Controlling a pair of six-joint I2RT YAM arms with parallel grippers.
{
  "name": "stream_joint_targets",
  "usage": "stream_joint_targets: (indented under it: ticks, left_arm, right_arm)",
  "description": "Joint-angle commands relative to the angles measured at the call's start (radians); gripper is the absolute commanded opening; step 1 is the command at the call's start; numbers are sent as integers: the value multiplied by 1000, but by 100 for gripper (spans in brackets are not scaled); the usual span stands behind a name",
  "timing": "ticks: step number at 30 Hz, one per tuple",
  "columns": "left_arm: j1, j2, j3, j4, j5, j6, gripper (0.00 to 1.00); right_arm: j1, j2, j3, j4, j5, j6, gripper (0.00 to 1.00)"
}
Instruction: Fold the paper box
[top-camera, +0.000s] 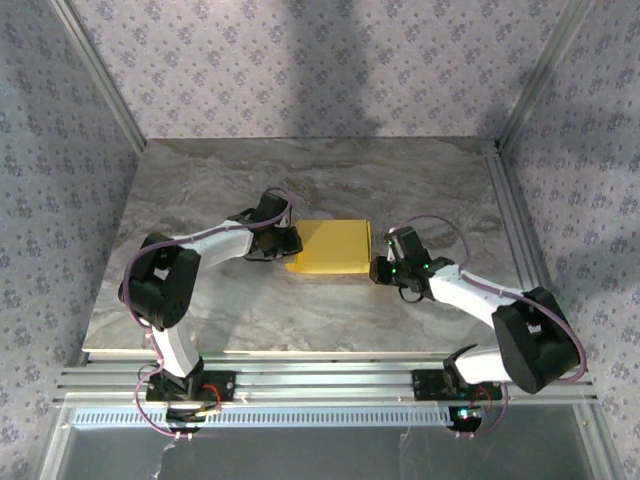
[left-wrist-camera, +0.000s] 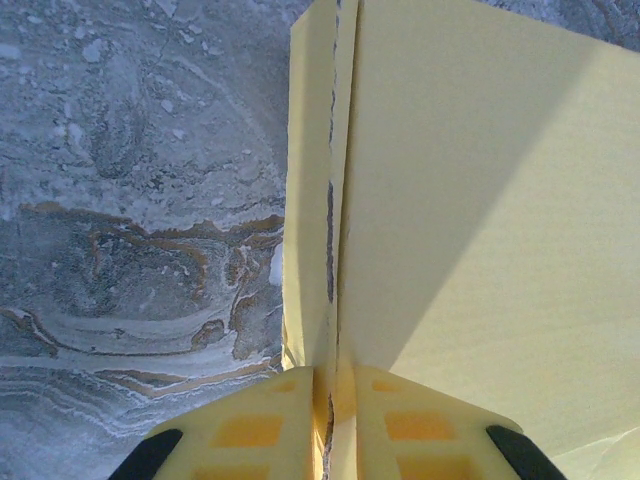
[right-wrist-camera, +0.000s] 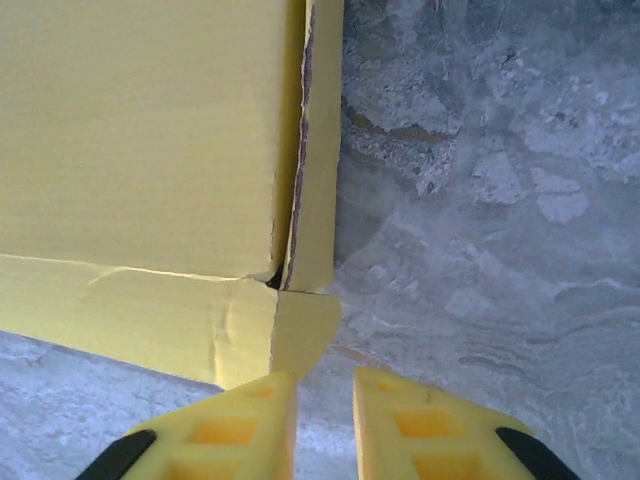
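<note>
Near the middle of the grey marbled bench (top-camera: 420, 190), the left gripper (top-camera: 283, 243) meets the left edge of the flat yellow cardboard paper box (top-camera: 335, 248). Its wrist camera shows the left gripper (left-wrist-camera: 332, 378) nearly closed, its yellow fingers (left-wrist-camera: 250, 430) clamped on a thin upright edge of the paper box (left-wrist-camera: 480, 180), where a narrow side strip meets the broad panel along a dark slit. The box lies in the middle of the bench, between the two grippers, with its yellow side showing. At the box's right near corner sits the right gripper (top-camera: 383, 270). In its own view, the right gripper (right-wrist-camera: 325, 385) has its fingers (right-wrist-camera: 420, 430) a little apart, with bare bench (right-wrist-camera: 500, 200) visible in the gap and nothing held. A small corner tab of the paper box (right-wrist-camera: 140, 130) lies just beside the tip of one finger, and the flap next to it is creased. Counted: one paper box, two grippers on two arms, one bench.
</note>
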Motion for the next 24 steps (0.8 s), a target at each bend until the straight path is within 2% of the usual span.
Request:
stream_joint_targets:
  ticks: [1, 13, 20, 24]
  left_arm:
    - [10, 33, -8, -73, -52, 17, 14]
    - [9, 36, -5, -70, -47, 17, 14]
    - [9, 35, -6, -67, -45, 17, 14]
    - [9, 34, -4, -69, -43, 17, 14]
  right_arm:
    - [-8, -53, 11, -23, -31, 23, 26]
    - [-68, 78, 28, 60, -143, 34, 24]
    - [-72, 97, 41, 80, -178, 47, 22]
    - [-72, 53, 23, 84, -183, 63, 21]
